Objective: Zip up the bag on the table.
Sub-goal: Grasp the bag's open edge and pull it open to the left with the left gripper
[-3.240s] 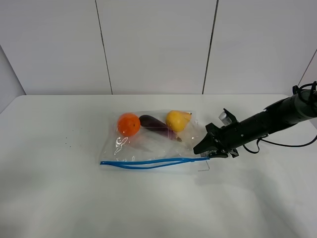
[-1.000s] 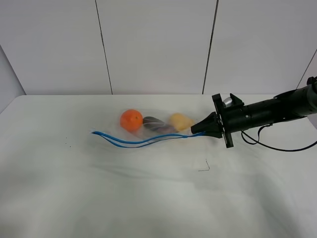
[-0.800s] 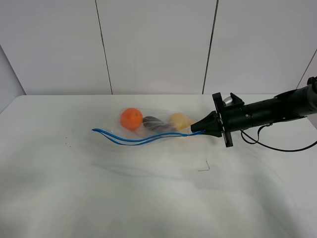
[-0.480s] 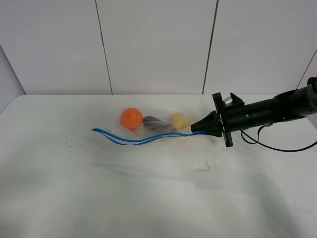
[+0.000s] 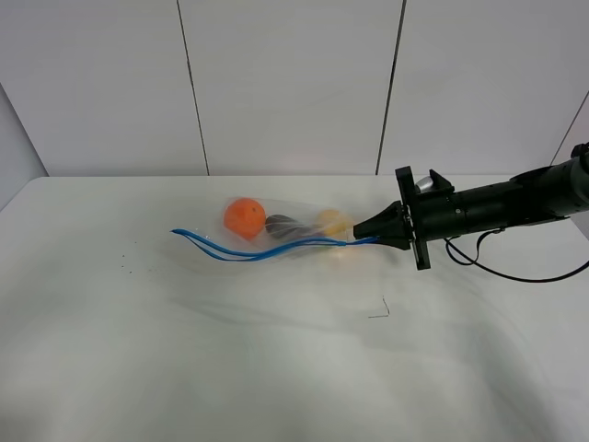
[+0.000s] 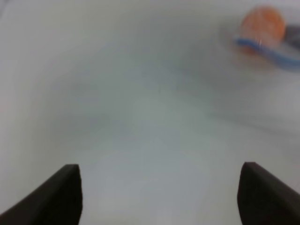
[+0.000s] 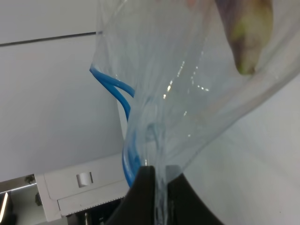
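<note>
The clear bag (image 5: 299, 241) hangs lifted above the white table (image 5: 276, 368), with its blue zipper strip (image 5: 248, 249) wavy and gaping along the near edge. An orange (image 5: 244, 217), a dark eggplant (image 5: 287, 226) and a yellow pear (image 5: 333, 221) sit inside. My right gripper (image 5: 363, 240) is shut on the bag's right corner at the zipper end; the right wrist view shows the plastic (image 7: 187, 93) pinched between the fingers (image 7: 143, 187). My left gripper (image 6: 159, 197) is open over bare table, far from the bag; the orange (image 6: 262, 23) shows blurred in its view. The left arm is out of the high view.
A small dark bent wire (image 5: 379, 311) lies on the table below the right gripper. A few dark specks (image 5: 124, 267) mark the table's left part. A black cable (image 5: 515, 272) trails from the right arm.
The right gripper has lifted the bag's right corner off the table and back. In the last second the bag has risen very slightly and the zipper strip has shifted.
</note>
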`<state>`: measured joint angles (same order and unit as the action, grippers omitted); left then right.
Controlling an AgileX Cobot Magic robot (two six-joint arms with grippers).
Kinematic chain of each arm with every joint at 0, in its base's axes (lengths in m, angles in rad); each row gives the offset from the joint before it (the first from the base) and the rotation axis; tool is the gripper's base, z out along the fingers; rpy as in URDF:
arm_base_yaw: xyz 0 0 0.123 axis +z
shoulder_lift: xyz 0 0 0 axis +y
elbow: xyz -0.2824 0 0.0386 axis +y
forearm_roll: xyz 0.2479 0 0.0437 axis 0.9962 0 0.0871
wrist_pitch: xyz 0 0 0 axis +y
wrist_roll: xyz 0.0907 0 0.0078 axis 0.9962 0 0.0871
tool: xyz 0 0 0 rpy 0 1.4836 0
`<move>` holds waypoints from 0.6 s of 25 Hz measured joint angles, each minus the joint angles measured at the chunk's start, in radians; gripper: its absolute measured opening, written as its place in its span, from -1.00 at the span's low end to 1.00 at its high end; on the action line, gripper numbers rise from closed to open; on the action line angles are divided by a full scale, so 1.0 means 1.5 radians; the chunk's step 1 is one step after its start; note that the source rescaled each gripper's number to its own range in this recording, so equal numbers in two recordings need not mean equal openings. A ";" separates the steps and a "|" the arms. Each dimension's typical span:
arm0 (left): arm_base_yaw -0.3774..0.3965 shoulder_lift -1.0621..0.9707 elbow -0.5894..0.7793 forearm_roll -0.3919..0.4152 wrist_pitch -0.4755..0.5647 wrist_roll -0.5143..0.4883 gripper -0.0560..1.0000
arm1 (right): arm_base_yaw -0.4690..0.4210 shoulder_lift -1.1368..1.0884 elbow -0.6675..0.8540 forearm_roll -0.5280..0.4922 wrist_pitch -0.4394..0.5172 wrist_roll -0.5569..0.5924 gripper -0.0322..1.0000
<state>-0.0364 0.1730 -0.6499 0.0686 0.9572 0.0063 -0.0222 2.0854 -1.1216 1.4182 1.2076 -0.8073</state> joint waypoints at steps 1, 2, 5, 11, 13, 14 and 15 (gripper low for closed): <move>0.000 0.035 -0.022 -0.002 -0.007 0.005 0.94 | 0.000 0.000 0.000 0.000 0.000 0.000 -0.94; 0.000 0.073 -0.042 -0.005 -0.016 0.015 0.94 | 0.000 0.000 0.000 0.000 0.000 0.000 -0.94; 0.000 0.186 -0.096 -0.026 -0.053 0.062 0.94 | 0.000 0.000 0.000 0.000 0.000 0.000 -0.94; 0.000 0.409 -0.226 -0.100 -0.173 0.202 0.94 | 0.000 0.000 0.000 0.001 0.000 0.000 -0.94; 0.000 0.482 -0.275 -0.120 -0.204 0.265 0.94 | 0.000 0.000 0.000 0.001 0.000 0.000 -0.94; 0.000 0.511 -0.292 -0.131 -0.217 0.310 0.94 | 0.000 0.000 0.000 0.001 0.000 0.000 -0.94; 0.000 0.542 -0.309 -0.142 -0.233 0.365 0.94 | 0.000 0.000 0.000 0.001 0.000 0.000 -0.94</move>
<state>-0.0364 0.9862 -1.1133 -0.1447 0.6074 0.5537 -0.0222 2.0854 -1.1216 1.4190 1.2076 -0.8073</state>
